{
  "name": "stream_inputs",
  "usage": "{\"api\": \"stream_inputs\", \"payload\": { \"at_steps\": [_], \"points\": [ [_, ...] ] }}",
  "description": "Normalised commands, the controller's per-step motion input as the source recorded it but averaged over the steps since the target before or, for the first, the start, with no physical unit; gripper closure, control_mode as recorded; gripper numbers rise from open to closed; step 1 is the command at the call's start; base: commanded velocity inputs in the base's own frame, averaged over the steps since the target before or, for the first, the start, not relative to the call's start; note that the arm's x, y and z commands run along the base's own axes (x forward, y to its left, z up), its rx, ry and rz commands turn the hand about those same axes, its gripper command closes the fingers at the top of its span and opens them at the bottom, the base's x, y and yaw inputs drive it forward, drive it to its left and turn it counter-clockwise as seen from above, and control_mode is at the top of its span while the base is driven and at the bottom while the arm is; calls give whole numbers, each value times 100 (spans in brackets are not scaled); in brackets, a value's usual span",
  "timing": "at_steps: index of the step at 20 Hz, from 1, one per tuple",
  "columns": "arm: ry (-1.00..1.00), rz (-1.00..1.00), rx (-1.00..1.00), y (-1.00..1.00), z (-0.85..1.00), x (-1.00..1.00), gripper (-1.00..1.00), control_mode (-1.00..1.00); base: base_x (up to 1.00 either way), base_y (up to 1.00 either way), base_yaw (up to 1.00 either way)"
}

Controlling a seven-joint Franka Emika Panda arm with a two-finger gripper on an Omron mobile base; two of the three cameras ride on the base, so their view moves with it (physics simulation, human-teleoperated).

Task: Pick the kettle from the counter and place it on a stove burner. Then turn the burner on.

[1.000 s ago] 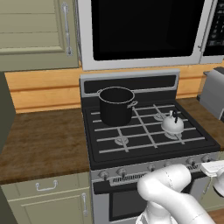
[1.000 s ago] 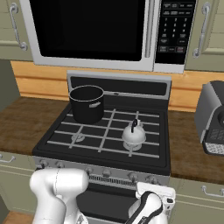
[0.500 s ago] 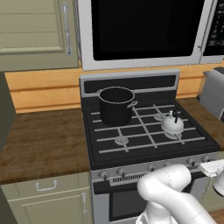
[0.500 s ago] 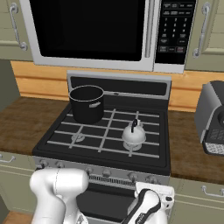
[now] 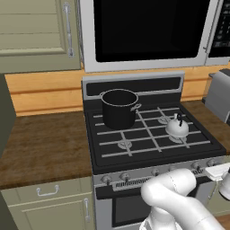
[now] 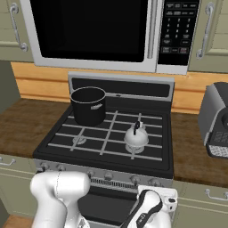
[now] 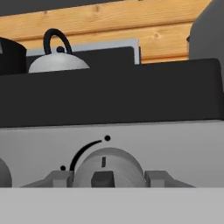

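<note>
kettle [image 5: 177, 128] on stove burner [image 5: 185, 139] (pot [image 5: 119, 108] behind-left)

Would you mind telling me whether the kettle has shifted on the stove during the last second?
No. The kettle sits on the same front-right burner, at the same spot on the grate bars and equally far from the black pot as before.
</note>
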Motion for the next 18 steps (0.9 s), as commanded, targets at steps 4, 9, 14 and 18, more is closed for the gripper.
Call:
{"api": "stream_inputs", "payload": {
  "at_steps": [4,9,14,18],
  "points": [
    [0,25,-24,-2,0,-7,100,-100,0,0,0],
    [-1,30,-23,-18,11,-20,100,-100,0,0,0],
    [-7,36,-18,-40,38,-28,100,-100,0,0,0],
    [-16,42,-14,-66,52,-29,100,-100,0,0,0]
  ]
}}
